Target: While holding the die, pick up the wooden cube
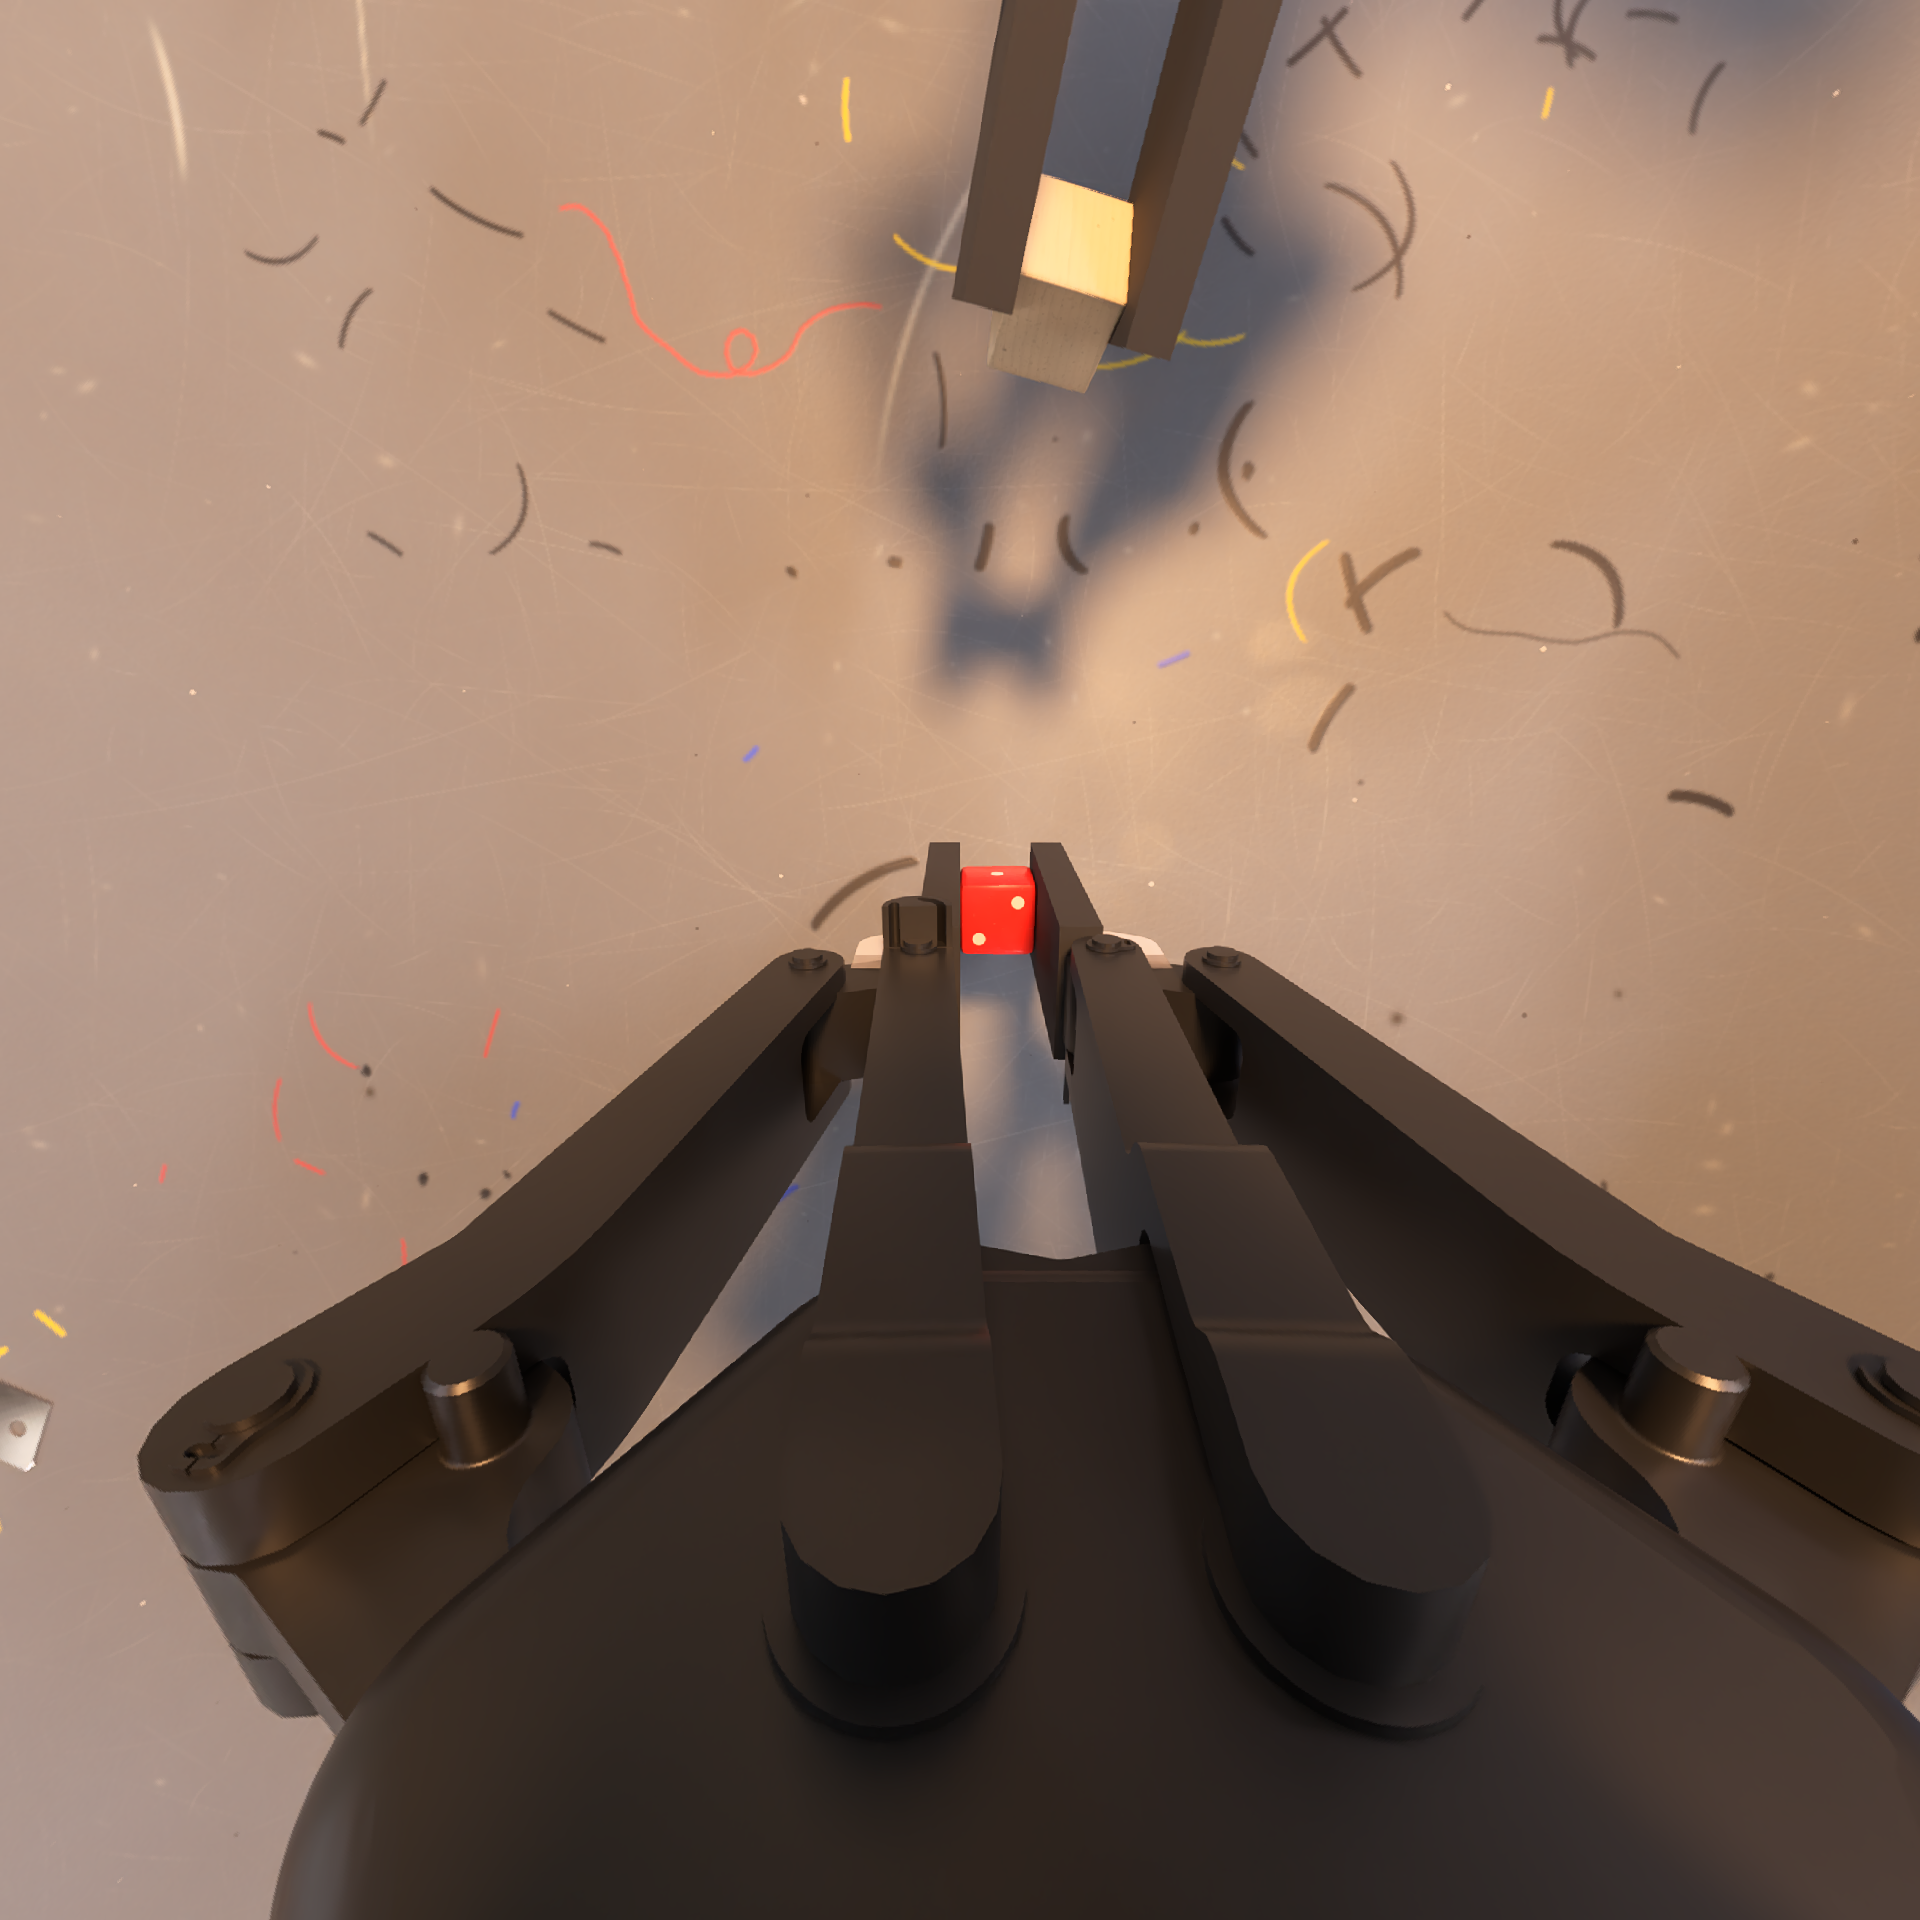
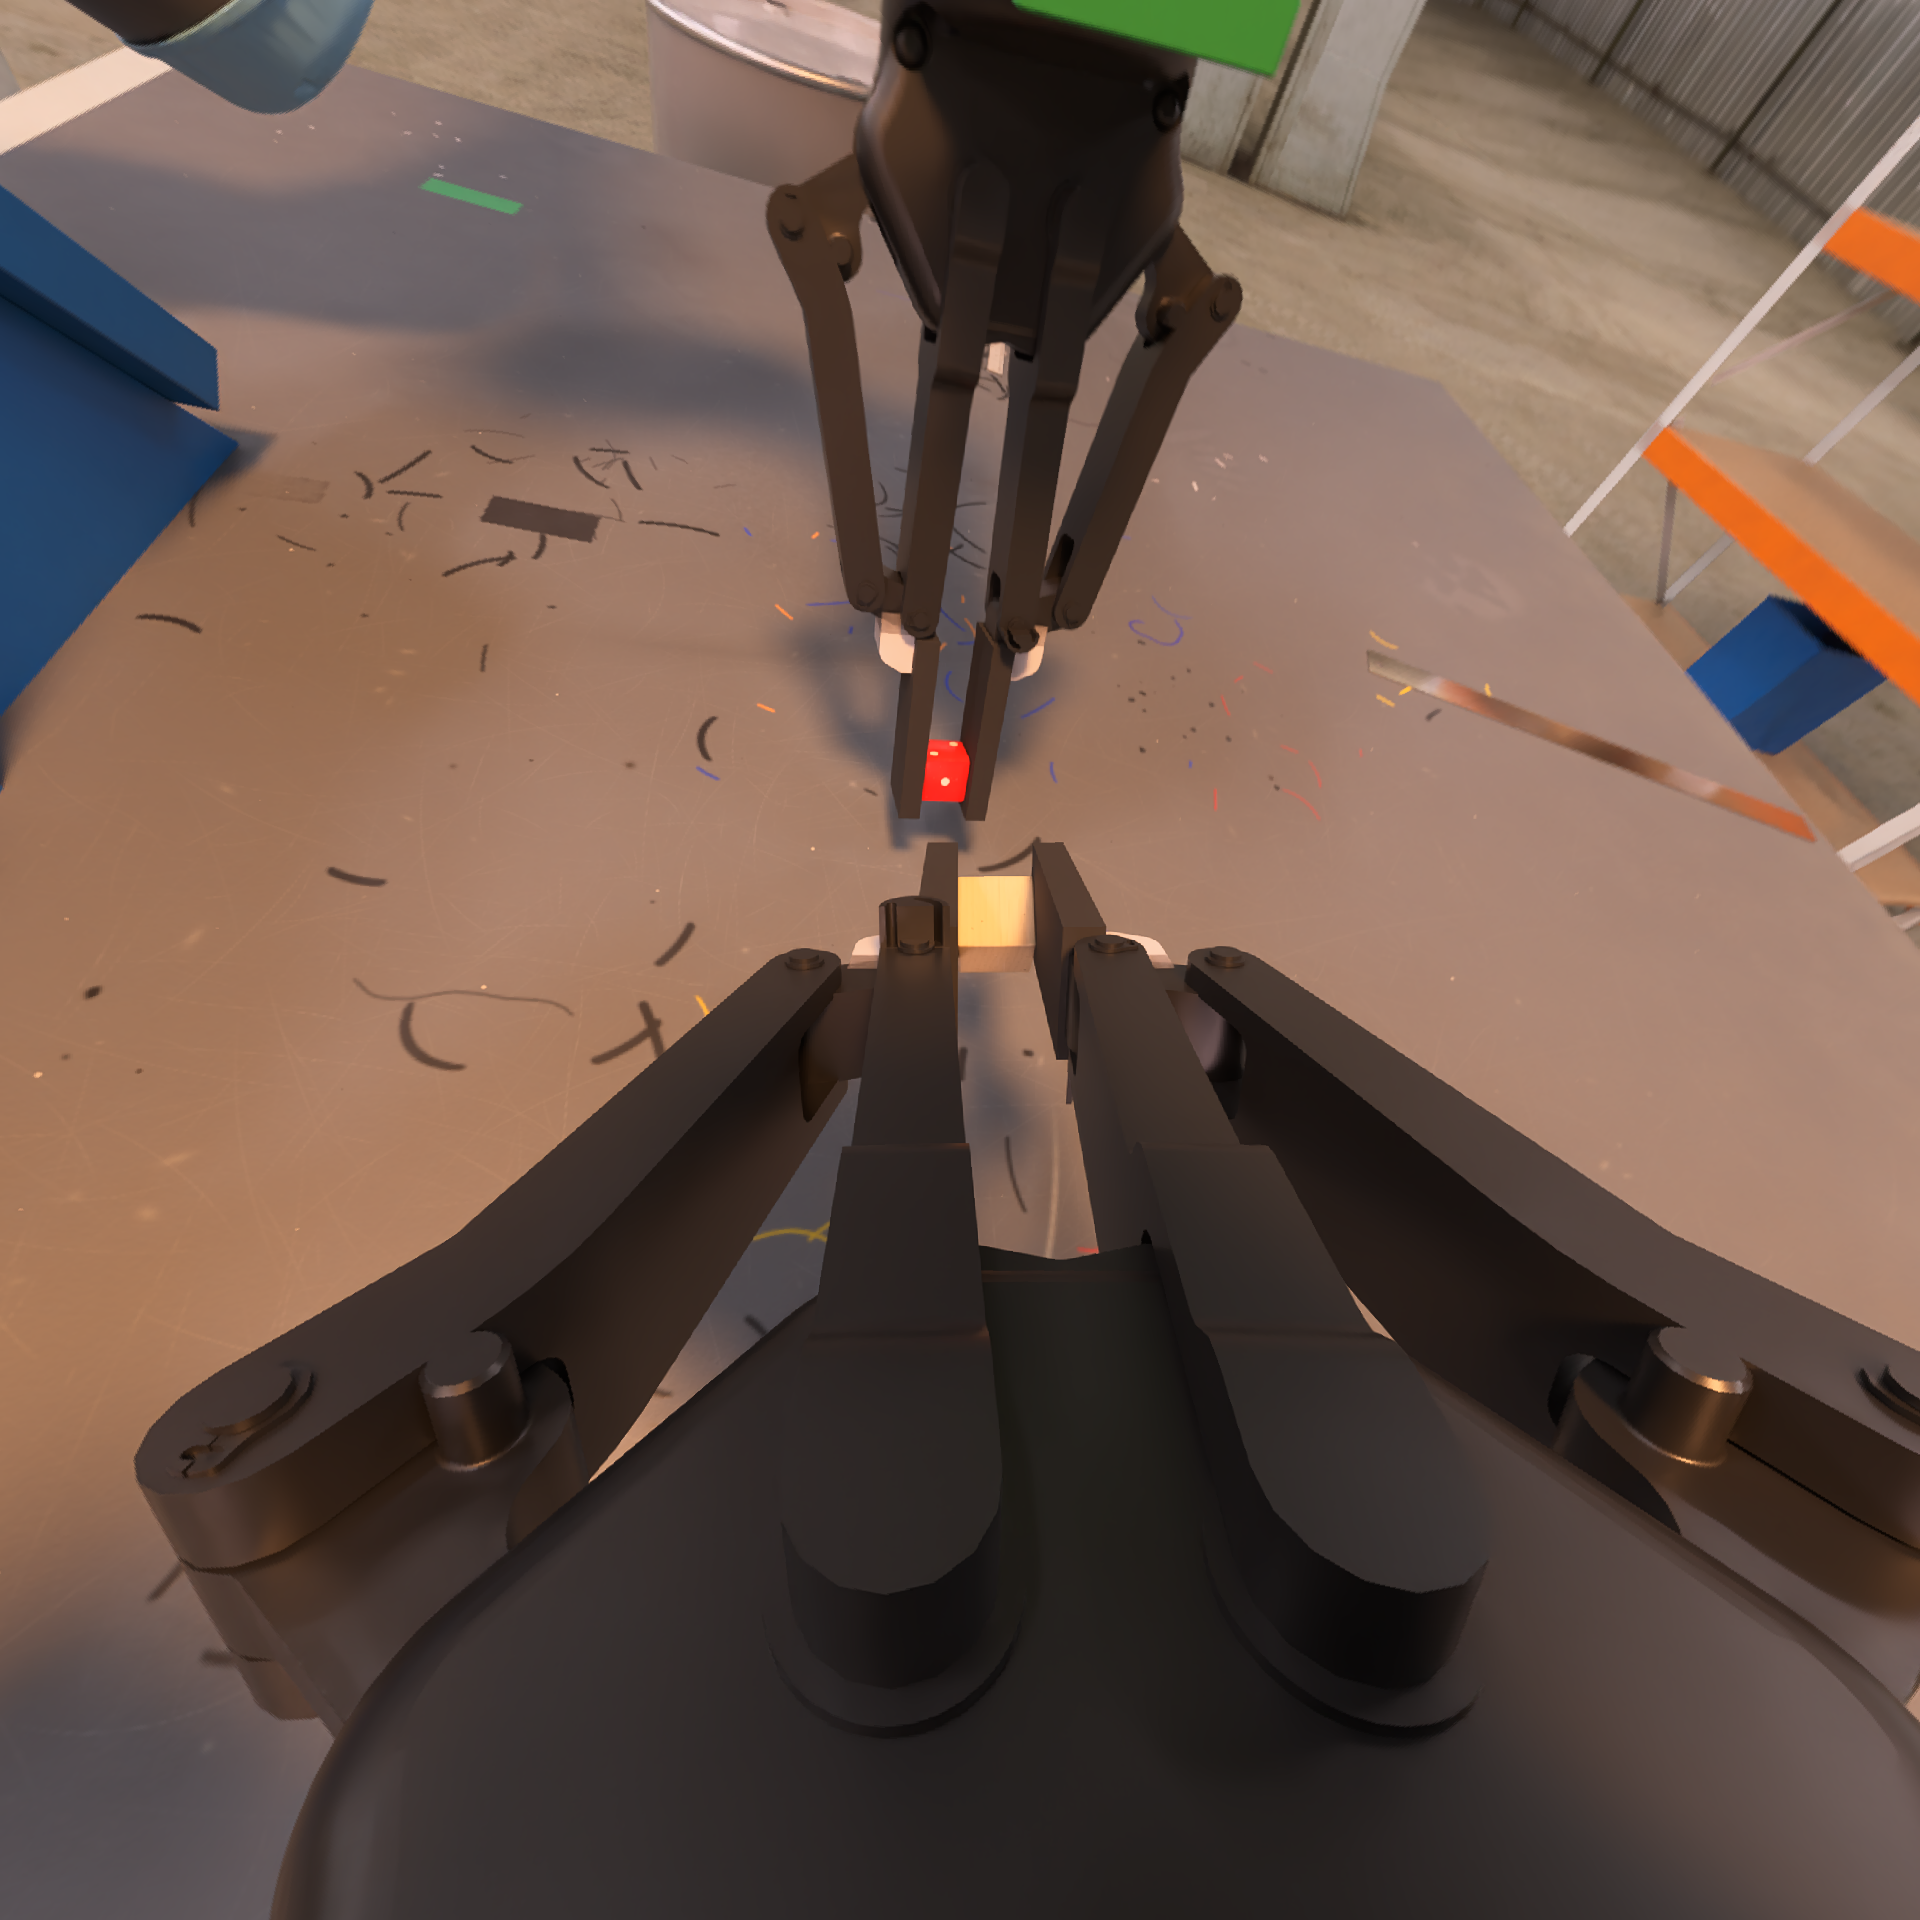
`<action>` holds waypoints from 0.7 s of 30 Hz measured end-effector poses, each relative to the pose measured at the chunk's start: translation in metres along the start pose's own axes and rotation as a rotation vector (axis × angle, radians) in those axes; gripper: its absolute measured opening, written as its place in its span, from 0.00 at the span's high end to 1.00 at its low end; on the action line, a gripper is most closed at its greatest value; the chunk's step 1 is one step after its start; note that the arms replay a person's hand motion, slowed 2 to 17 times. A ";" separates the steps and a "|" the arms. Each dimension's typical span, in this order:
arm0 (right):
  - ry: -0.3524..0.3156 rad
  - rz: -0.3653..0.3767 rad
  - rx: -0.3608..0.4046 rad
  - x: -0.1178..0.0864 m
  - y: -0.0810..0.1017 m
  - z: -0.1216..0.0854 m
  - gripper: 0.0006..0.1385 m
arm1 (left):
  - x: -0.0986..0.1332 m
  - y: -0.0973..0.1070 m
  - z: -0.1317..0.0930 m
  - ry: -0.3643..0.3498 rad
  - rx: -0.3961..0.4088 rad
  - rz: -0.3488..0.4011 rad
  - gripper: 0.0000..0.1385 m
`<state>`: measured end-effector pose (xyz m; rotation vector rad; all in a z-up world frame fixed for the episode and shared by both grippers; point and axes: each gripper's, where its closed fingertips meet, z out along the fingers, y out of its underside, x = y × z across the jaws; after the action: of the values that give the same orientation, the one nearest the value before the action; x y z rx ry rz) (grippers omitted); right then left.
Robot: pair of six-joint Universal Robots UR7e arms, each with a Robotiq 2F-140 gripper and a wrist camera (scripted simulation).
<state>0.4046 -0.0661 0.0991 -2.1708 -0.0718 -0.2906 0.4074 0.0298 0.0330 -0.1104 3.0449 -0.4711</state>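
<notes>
My left gripper [image 1: 995, 868] is shut on a small red die [image 1: 996, 910] with white pips and holds it above the scuffed table [image 1: 520, 727]. It also shows in the right wrist view [image 2: 943, 805], pointing down with the die [image 2: 945, 771] between its fingertips. My right gripper [image 2: 995, 868] is shut on a pale wooden cube [image 2: 992, 912] and holds it above the table [image 2: 416, 883]. In the left wrist view the right gripper [image 1: 1081, 332] comes in from the top with the wooden cube [image 1: 1070, 270] clamped between its fingers, its shadow on the table below.
A blue box [image 2: 73, 436] stands at the table's left. A grey drum [image 2: 748, 94] is beyond the far edge. An orange and white shelf rack [image 2: 1787, 540] with a blue block [image 2: 1782, 675] stands to the right. A metal strip [image 2: 1558, 732] lies near the right edge.
</notes>
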 end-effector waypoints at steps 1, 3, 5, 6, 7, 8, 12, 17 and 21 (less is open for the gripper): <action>-0.006 0.013 -0.008 0.000 0.002 0.001 0.87 | -0.001 0.000 0.000 -0.006 -0.001 0.001 0.87; -0.019 0.043 -0.027 0.001 0.006 0.002 0.87 | -0.001 0.000 -0.001 -0.013 -0.001 0.001 0.87; -0.029 0.063 -0.041 0.001 0.010 0.004 0.87 | -0.001 -0.001 -0.002 -0.013 0.005 -0.002 0.87; -0.031 0.067 -0.043 0.001 0.011 0.004 0.87 | -0.001 -0.001 -0.003 -0.012 0.009 -0.005 0.87; -0.031 0.070 -0.044 0.001 0.012 0.005 0.87 | -0.001 -0.001 -0.004 -0.009 0.014 -0.007 0.87; -0.030 0.071 -0.044 0.001 0.013 0.006 0.87 | -0.001 -0.001 -0.004 -0.006 0.017 -0.010 0.87; -0.021 0.062 -0.007 0.000 0.010 0.006 0.87 | 0.000 0.001 -0.005 0.001 0.009 -0.008 0.87; 0.011 0.021 0.039 -0.001 0.002 0.005 0.87 | 0.000 0.005 -0.002 -0.013 -0.029 0.006 0.87; 0.033 -0.007 0.024 -0.001 0.002 0.003 0.87 | 0.000 0.005 0.000 -0.018 -0.035 0.009 0.87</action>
<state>0.4041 -0.0645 0.0954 -2.1412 -0.0640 -0.3283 0.4075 0.0348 0.0315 -0.1025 3.0356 -0.4148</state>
